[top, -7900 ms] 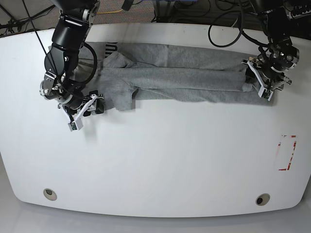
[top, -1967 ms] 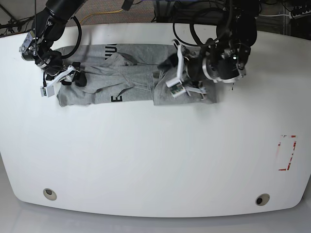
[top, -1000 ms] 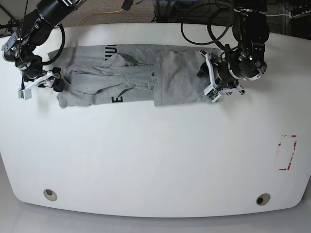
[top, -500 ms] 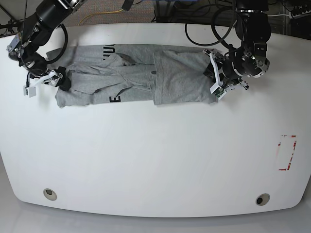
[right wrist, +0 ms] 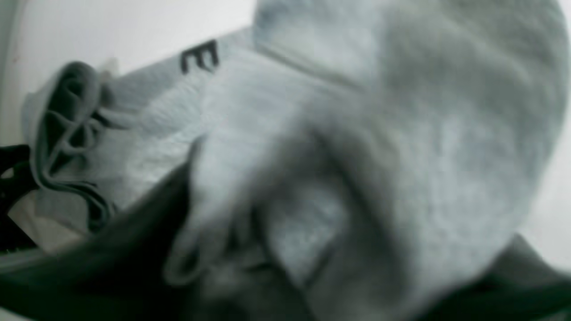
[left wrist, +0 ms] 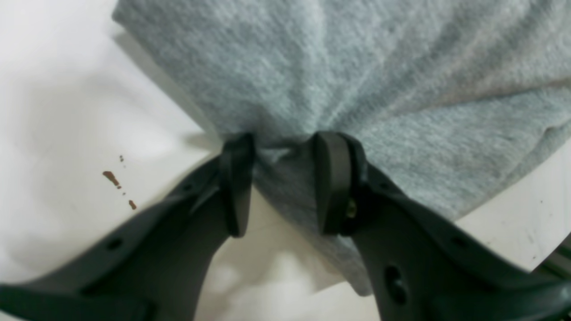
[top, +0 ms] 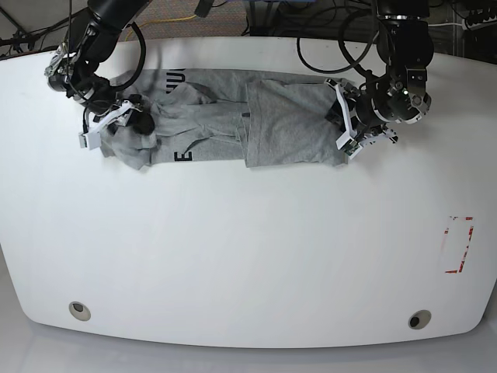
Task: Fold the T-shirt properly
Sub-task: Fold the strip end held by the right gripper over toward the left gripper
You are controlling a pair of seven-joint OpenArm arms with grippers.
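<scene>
The heather-grey T-shirt lies along the far side of the white table, its right part folded over the middle, and a black letter E shows at its near edge. My left gripper is at the shirt's right folded edge. In the left wrist view its black fingers are shut on a pinched fold of the T-shirt. My right gripper is at the shirt's left end, where the cloth is bunched. In the blurred right wrist view the T-shirt is heaped over the dark fingers.
A red-marked tag lies near the table's right edge. Two round holes sit near the front edge. Cables hang behind the table's far edge. Small brown specks mark the table beside the left gripper.
My right gripper stayed open at the shirt's left end and moved right, dragging that end inward into a bunch. The left gripper moved to the right folded edge.
</scene>
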